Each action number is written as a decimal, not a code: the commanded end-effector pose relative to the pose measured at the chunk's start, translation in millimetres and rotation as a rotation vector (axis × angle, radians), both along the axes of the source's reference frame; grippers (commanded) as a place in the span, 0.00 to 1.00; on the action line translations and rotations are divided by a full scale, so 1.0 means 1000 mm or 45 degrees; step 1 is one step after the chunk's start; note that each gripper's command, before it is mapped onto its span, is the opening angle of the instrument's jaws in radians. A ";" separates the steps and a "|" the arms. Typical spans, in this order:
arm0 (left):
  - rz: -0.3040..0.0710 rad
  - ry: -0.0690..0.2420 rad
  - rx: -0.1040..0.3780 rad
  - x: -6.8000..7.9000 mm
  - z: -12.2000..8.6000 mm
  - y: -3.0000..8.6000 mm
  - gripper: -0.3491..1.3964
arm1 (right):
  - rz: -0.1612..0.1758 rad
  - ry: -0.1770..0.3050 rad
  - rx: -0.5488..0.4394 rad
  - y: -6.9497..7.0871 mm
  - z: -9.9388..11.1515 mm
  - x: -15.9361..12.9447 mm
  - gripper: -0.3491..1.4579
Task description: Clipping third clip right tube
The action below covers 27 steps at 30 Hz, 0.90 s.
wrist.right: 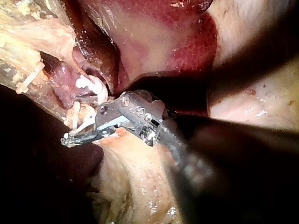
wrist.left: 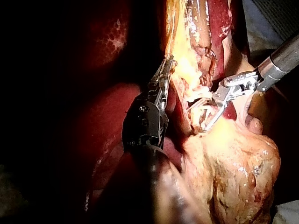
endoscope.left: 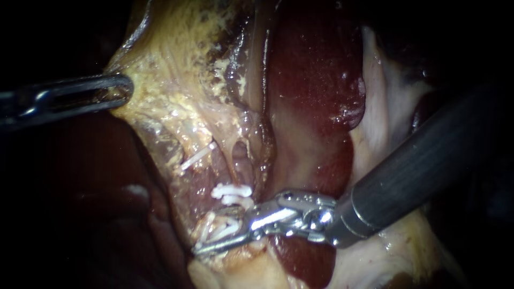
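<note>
The liver (endoscope.left: 316, 80) fills the back of the field, dark red. Over it lies a sheet of yellow tissue (endoscope.left: 166, 64). My left instrument (endoscope.left: 126, 88) pinches the edge of that sheet, jaws pressed together on it, and draws it out to the side so that the tubes below stand up from their bed.

My right instrument (endoscope.left: 220, 234) comes in low from the right. Its jaws are half spread and carry the new clip (endoscope.left: 217, 227) between them, both touching it. The right tube (endoscope.left: 242, 163) runs down the middle as a pinkish cord. White clips (endoscope.left: 231, 191) already cross it just above my right jaws. A slanted clip (endoscope.left: 197, 156) sits apart on the tissue to the left.

The new clip seems to straddle the lower stretch of the right tube, but I cannot see its far side. To do this well, I judge that the left pull should be steady and no harder. The new clip should lie square across the tube, clear of the white clips rather than touching them. Both legs should reach past the tube with no loose yellow tissue caught inside. Only then should I squeeze, slowly and fully, until it locks.
</note>
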State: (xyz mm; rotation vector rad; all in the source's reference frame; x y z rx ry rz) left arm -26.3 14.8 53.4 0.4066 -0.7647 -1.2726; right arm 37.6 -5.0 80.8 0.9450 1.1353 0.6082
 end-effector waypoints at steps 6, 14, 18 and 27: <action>0.000 0.000 0.000 0.0000 -0.0001 0.0000 0.00 | -0.004 0.002 0.001 0.0000 -0.0001 0.0000 0.52; 0.000 0.000 0.000 0.0000 -0.0001 0.0000 0.00 | 0.010 -0.004 0.002 0.0006 -0.0006 -0.0006 0.52; 0.000 0.000 0.000 0.0000 -0.0001 0.0000 0.00 | 0.033 -0.010 -0.002 0.0022 -0.0023 -0.0019 0.52; 0.000 0.000 0.000 0.0000 -0.0001 0.0000 0.00 | 0.083 0.014 -0.084 0.0064 -0.0073 -0.0051 0.52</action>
